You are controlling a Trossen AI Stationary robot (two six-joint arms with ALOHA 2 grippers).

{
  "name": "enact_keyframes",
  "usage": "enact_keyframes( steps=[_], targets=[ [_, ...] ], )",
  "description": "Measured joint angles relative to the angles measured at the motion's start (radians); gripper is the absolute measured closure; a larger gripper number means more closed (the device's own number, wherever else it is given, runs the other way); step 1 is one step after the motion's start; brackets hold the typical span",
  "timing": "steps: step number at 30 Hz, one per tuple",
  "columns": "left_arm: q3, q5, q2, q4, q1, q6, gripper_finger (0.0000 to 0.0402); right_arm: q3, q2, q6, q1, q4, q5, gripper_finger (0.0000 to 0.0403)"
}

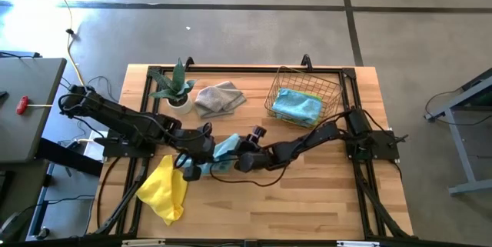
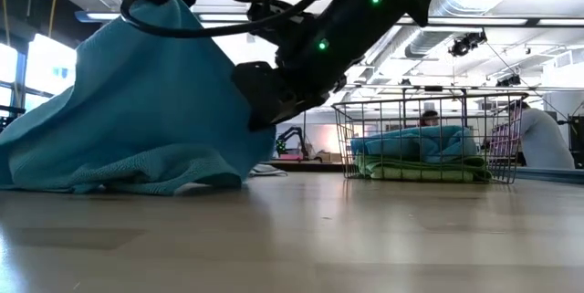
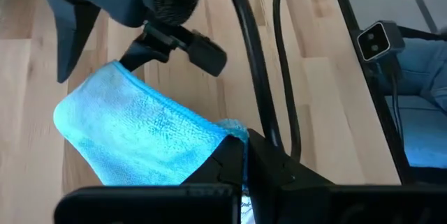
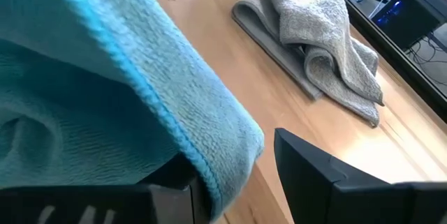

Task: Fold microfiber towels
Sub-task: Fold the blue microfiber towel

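A light blue towel [image 1: 224, 149] hangs at the table's middle between my two grippers; its lower folds [image 2: 128, 176] rest on the wood. My left gripper [image 3: 243, 162] is shut on it. My right gripper [image 4: 241, 182] stands open at the towel's other end, one finger [image 4: 314, 172] bare. A grey towel [image 4: 314, 35] lies crumpled at the far side beside a potted plant [image 1: 177, 89]. A yellow towel [image 1: 164, 191] lies bunched near the front left. A wire basket [image 1: 304, 93] at the far right holds a blue towel [image 2: 420, 142] on a green one [image 2: 429, 171]. My left gripper pinches the light blue towel's bunched end [image 3: 227, 137] between its two fingers, slanting down from the table's left. The towel rises from the table to the hold and hangs slack. My right gripper has the towel's hemmed edge [image 4: 209, 161] draped over one finger, which it hides; the other finger stands clear of the cloth.
The potted plant and grey towel take up the far left, the basket the far right. A black frame runs along the table's edges [image 1: 231, 70]. Bare wood lies at the near right [image 1: 307, 201].
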Motion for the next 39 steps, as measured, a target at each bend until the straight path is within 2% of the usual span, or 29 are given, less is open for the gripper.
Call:
enact_keyframes(
  steps=[5,12,18,21,25,30,34,39],
  targets=[
    [0.000,0.001,-0.005,-0.006,-0.020,-0.008,0.0402,0.000,-0.001,0.018,-0.001,-0.052,0.000,0.0288],
    [0.000,-0.015,-0.040,-0.054,-0.031,-0.009,0.0401,0.001,-0.003,-0.025,0.015,-0.132,-0.027,0.0394],
    [0.001,-0.106,-0.031,-0.228,-0.031,-0.003,0.0401,0.001,-0.063,-0.031,0.045,-0.192,-0.104,0.0399],
    [-0.001,-0.159,-0.030,-0.274,-0.031,0.010,0.0401,0.001,-0.125,-0.035,0.062,-0.245,-0.088,0.0400],
    [0.000,-0.221,-0.030,-0.279,-0.034,0.139,0.0402,0.002,-0.226,-0.045,0.081,-0.295,-0.069,0.0402],
    [0.040,-0.396,-0.022,-0.297,-0.034,0.337,0.0401,0.002,-0.351,-0.045,0.095,-0.399,-0.062,0.0402],
    [0.126,-0.575,-0.020,-0.315,-0.034,0.471,0.0401,0.002,-0.443,-0.026,0.099,-0.478,-0.061,0.0402],
    [0.231,-0.748,-0.007,-0.318,-0.033,0.694,0.0401,0.002,-0.531,-0.048,0.090,-0.541,-0.024,0.0403]
  ],
)
